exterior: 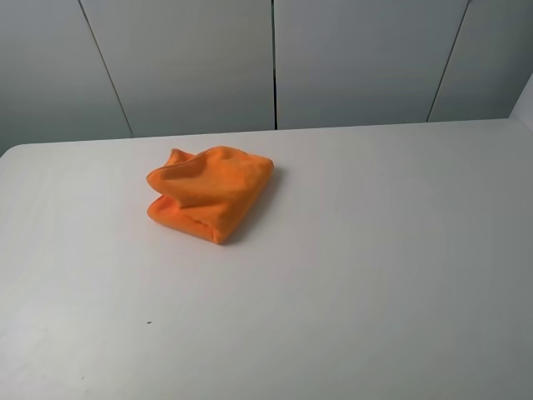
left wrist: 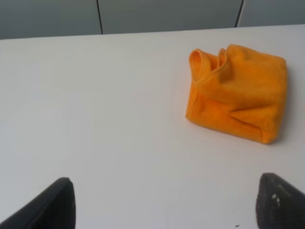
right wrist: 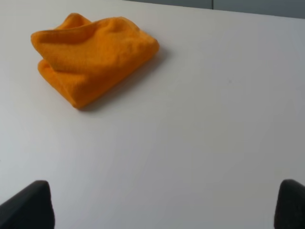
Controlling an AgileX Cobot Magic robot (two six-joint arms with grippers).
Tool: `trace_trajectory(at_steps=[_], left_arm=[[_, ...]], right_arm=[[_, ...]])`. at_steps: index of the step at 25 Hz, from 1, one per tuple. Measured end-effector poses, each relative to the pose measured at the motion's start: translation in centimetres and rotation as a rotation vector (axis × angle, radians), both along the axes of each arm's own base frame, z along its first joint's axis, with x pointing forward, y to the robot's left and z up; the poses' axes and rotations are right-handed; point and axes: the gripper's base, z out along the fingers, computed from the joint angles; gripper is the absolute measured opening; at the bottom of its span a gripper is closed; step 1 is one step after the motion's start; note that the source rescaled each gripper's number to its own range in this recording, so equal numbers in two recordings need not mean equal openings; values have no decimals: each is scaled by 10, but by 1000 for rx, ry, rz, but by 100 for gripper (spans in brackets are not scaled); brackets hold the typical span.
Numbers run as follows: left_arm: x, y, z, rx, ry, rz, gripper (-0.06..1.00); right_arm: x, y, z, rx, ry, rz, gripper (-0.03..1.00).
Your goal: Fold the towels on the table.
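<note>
Towel [exterior: 210,192] bunched in a loose fold on table [exterior: 375,275], left of its middle. Both grippers [left wrist: 164,202] [right wrist: 164,205] wide open, empty, well back. Best pinch loose hems first, then spread flat.

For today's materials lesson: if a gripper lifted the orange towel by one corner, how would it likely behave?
The towel would probably droop and unfold: it lies in soft, rounded, loosely stacked layers. It looks light, with a fuzzy surface unlikely to slip. Pushed across the table, it would likely bunch.
</note>
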Motion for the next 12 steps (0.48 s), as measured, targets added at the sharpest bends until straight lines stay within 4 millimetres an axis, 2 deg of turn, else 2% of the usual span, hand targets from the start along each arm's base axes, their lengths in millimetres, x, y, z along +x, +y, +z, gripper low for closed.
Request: trace_trajectory(at_steps=[6, 12], left_arm=[[-24, 5, -23, 25, -85, 25, 98], [-20, 7, -48, 88, 14, 19, 98]], right_arm=[[-28, -11, -24, -35, -18, 1, 100], [-36, -19, -30, -71, -104, -24, 100]])
